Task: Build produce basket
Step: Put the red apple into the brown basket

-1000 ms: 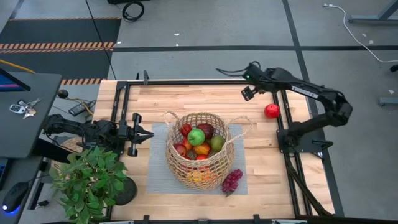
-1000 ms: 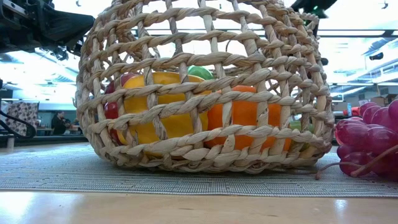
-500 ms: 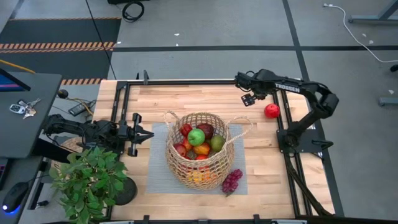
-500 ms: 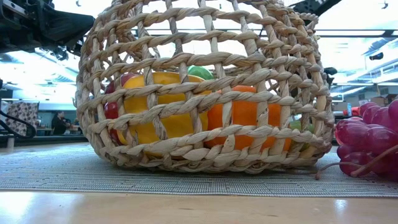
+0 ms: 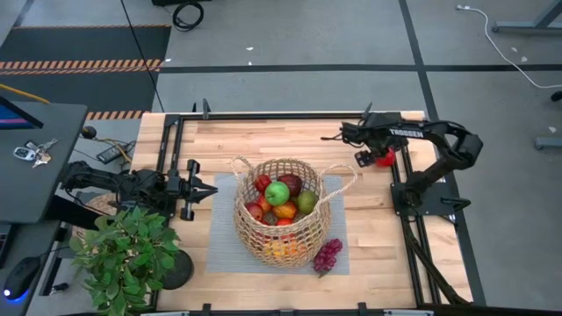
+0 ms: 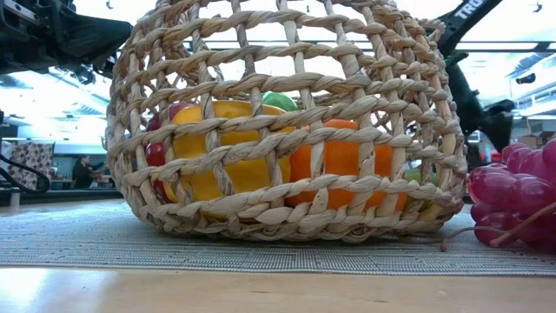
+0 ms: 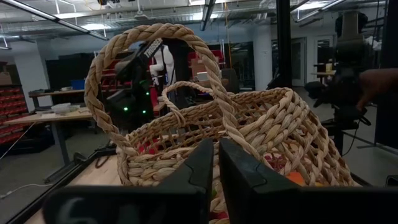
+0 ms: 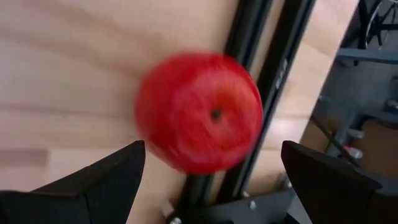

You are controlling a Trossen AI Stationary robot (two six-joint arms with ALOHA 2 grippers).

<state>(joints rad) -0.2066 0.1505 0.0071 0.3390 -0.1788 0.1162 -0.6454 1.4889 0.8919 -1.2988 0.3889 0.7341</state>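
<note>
The tan wicker basket stands on a grey mat in the middle of the table and holds several toy fruits, among them a green apple. It also fills the low view. Purple grapes lie on the mat at its near right. A red apple rests on the table at the far right, against a black rail. My right gripper hangs over it, open, with its fingers on either side of the apple and apart from it. My left gripper is shut, left of the basket.
A potted green plant stands at the near left corner. Black frame rails run along the table's edges. The basket's loop handle stands right before my left gripper.
My right gripper has swung from the far middle of the table toward the right edge and down to the red apple, and it now hangs right over it. The apple, the basket and the grapes have stayed where they were.
</note>
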